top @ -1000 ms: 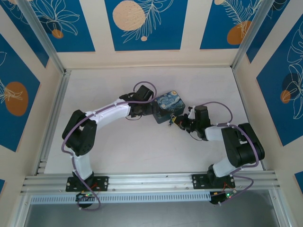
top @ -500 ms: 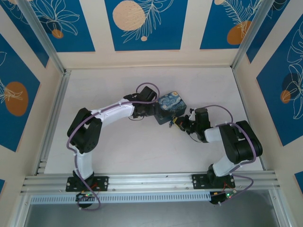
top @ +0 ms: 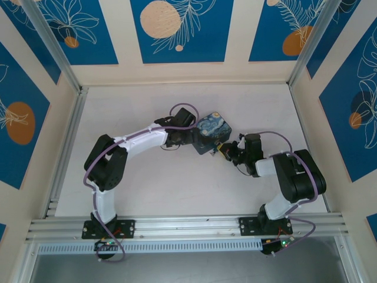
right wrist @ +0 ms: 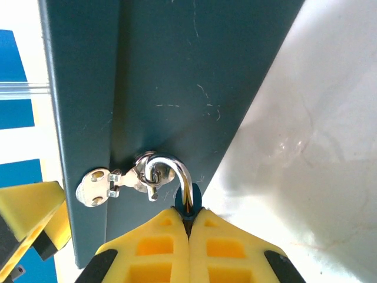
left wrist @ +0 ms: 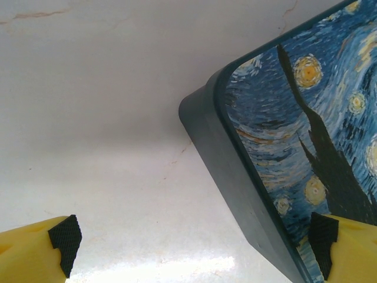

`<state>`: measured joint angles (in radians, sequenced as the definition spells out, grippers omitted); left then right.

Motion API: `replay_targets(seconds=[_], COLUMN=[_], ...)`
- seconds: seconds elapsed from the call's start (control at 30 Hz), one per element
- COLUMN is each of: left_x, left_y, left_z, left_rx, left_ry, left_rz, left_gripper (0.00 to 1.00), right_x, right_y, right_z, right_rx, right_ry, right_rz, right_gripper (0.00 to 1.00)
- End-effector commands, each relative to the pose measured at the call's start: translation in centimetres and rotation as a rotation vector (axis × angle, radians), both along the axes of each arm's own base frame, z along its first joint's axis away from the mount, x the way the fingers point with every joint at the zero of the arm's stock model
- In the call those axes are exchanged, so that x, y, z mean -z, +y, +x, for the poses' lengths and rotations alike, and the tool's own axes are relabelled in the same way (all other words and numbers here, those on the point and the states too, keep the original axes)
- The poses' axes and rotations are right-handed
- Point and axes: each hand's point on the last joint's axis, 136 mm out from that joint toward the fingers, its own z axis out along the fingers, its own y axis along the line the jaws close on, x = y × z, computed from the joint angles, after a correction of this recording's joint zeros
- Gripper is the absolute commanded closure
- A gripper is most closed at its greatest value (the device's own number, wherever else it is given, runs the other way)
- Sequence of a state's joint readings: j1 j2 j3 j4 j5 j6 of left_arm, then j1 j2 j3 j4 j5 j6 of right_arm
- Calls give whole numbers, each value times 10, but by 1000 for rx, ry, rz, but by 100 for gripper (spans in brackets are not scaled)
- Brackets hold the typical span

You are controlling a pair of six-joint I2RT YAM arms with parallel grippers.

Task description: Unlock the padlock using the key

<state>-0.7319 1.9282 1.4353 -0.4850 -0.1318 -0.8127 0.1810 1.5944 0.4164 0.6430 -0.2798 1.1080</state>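
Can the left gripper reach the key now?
Probably not: the left gripper sits open across an edge of the starry-night box, while the key is nowhere in sight.

Padlock (right wrist: 186, 187): blue body mostly hidden, silver shackle arched upward, lower centre. Hasp (right wrist: 94, 187): small, silver, flat, lower left, adjacent.

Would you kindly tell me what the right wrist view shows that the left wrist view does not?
Right wrist: the right claw shut on the padlock, its shackle hooked on the box, the hasp beside it. Left wrist: the open left claw and the box's painted lid. Both: the box's dark wall and the white table.
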Motion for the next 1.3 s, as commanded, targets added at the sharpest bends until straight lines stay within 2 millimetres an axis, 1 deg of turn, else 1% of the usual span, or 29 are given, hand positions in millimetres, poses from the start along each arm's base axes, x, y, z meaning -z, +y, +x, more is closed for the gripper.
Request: replay_targets(seconds=[0.0, 0.07, 0.27, 0.4, 0.57, 0.73, 0.87, 1.03, 1.13, 1.27], left_x=[30, 31, 31, 31, 32, 35, 36, 36, 35, 31], left_y=[14, 14, 14, 14, 14, 14, 13, 12, 12, 13], left_z=[-13, -13, -14, -15, -15, -16, -16, -16, -17, -17], left_rx=[-13, -14, -16, -15, -19, -17, -16, -16, -15, -14], left_ry=[76, 78, 82, 83, 85, 93, 97, 98, 99, 92], left_rz=[100, 100, 100, 101, 103, 105, 108, 104, 103, 100], left_gripper=[0, 0, 0, 0, 0, 0, 0, 0, 0, 0], right_x=[-2, 4, 14, 18, 17, 7, -7, -18, -17, -19], right_y=[-12, -18, -26, -30, -31, -39, -43, -47, -49, -54], right_z=[17, 20, 25, 29, 33, 42, 53, 60, 59, 48], right_rx=[82, 123, 195, 240, 255, 257, 188, 140, 122, 125], right_ry=[-10, 11, 24, 27, 20, 8, 8, -21, -20, -29], right_rz=[-9, -10, 18, 35, 37, 14, -112, -157, -158, -144], right_gripper=[100, 100, 100, 100, 100, 100, 100, 100, 100, 100])
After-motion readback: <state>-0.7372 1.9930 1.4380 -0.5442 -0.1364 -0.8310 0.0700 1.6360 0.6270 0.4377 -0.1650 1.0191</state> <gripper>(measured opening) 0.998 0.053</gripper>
